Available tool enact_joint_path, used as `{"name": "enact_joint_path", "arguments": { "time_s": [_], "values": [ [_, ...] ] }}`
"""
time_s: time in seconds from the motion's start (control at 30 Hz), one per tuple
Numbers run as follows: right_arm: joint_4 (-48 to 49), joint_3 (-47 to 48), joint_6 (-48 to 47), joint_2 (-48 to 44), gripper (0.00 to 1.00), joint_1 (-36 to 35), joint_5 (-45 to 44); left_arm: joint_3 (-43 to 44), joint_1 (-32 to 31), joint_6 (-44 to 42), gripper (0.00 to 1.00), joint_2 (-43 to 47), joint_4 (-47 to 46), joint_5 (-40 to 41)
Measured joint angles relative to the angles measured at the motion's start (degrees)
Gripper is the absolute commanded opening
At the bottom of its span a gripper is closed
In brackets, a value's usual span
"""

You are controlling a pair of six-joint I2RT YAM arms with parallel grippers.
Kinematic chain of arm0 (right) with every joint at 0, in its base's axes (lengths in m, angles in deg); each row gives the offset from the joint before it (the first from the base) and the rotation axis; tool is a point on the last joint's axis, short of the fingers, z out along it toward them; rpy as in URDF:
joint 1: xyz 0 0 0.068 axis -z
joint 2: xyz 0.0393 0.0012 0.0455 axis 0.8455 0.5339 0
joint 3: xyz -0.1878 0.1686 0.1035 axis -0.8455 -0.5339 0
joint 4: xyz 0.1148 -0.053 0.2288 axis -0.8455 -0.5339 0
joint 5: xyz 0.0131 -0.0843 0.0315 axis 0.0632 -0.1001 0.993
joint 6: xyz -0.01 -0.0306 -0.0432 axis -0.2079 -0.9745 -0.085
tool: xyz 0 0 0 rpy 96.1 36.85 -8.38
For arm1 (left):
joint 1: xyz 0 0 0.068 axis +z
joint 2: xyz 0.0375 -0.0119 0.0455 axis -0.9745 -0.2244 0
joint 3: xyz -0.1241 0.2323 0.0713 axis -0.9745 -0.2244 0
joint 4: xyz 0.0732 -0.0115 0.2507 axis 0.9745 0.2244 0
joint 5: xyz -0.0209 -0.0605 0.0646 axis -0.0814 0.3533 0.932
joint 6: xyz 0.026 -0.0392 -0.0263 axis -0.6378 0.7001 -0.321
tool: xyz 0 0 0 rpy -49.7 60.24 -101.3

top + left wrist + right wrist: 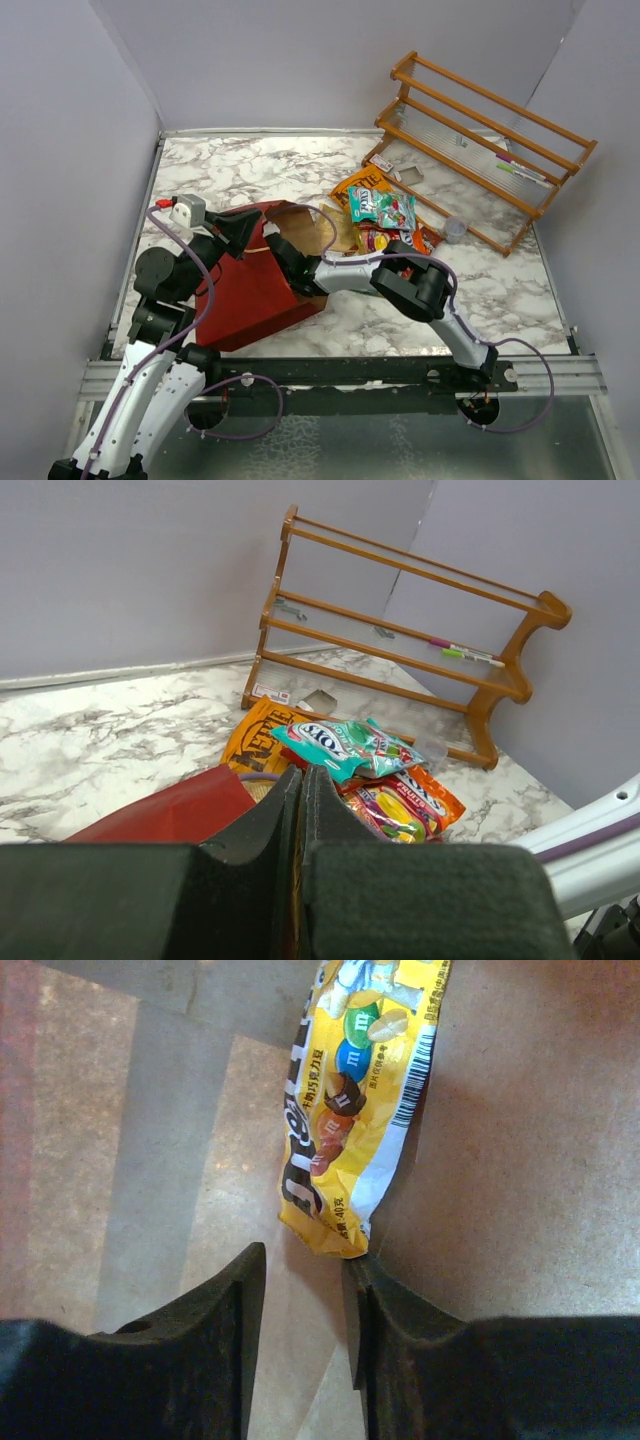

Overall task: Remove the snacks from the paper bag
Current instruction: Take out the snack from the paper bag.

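The dark red paper bag (250, 290) lies on its side, mouth facing right. My left gripper (243, 228) is shut on the bag's upper rim; a thin strip of kraft paper shows between its closed fingers (302, 772). My right gripper (283, 252) reaches into the bag's mouth and is open (305, 1260). A yellow candy packet (350, 1130) lies on the bag's brown inside (520, 1160), its near corner touching my right fingertip. Outside the bag lie a teal pack (345, 745), an orange Kettle bag (255, 740) and a red-orange fruit candy pack (410, 805), piled together (385, 215).
A wooden slatted rack (480, 140) lies at the back right with markers on it. A small grey cup (455, 229) stands beside the snack pile. Grey walls close in the marble table (500, 290) on three sides.
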Motion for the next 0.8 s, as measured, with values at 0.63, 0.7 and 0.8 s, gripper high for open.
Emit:
{"name": "enact_joint_path", "arguments": {
  "time_s": [0.63, 0.7, 0.8],
  "values": [
    [4.37, -0.02, -0.5, 0.92, 0.02, -0.02, -2.51, -0.7, 0.0, -2.27, 0.01, 3.43, 2.34, 0.07],
    [5.16, -2.73, -1.22, -1.25, 0.02, 0.0, -3.96, -0.72, 0.0, -3.72, 0.0, 3.91, 3.21, 0.42],
    [6.47, -6.01, -2.4, -5.14, 0.02, 0.15, -6.01, -0.72, 0.0, -6.25, 0.0, 4.24, 4.9, 2.03]
  ]
}}
